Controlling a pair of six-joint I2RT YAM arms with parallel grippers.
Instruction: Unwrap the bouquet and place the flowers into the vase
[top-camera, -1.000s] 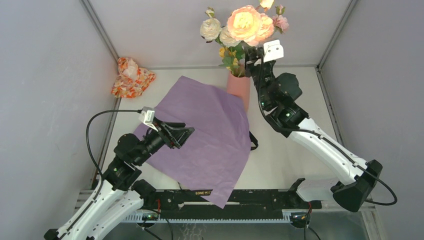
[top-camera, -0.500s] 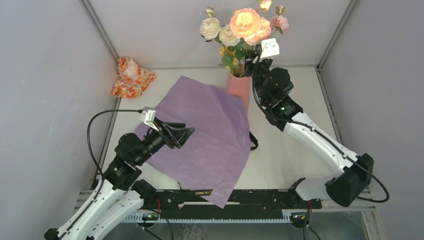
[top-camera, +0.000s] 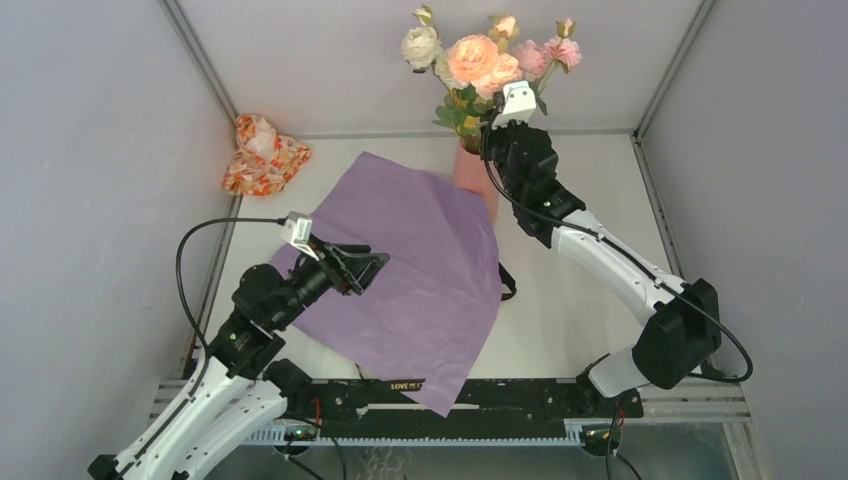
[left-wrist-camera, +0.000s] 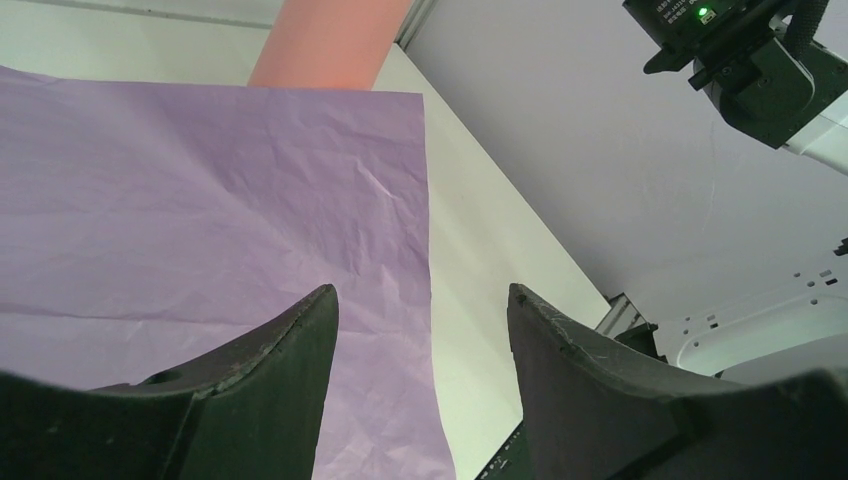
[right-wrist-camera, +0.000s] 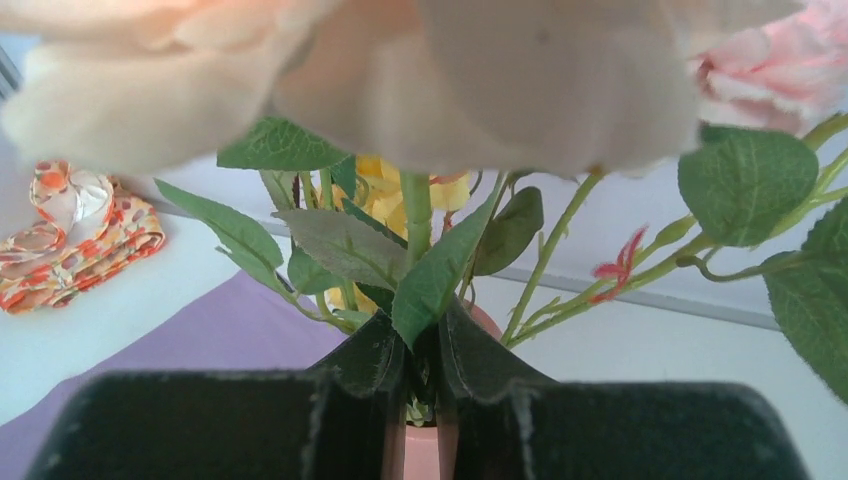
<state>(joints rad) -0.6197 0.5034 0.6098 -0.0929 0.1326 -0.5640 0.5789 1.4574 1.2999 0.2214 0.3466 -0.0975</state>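
The flowers (top-camera: 480, 60) stand upright in the vase (top-camera: 474, 178), heads above its mouth, at the far middle of the surface (top-camera: 570, 290). The right end effector (right-wrist-camera: 421, 352) is narrowed on the green stems just above the vase rim, holding them. A lilac-purple wrapping paper (top-camera: 410, 270) lies flat and unfolded, its far corner touching the vase base. The left end effector (left-wrist-camera: 420, 295) hovers over this paper, jaws wide, holding nothing. An orange-red floral cloth bundle (top-camera: 262, 152) sits in the far left corner, well apart.
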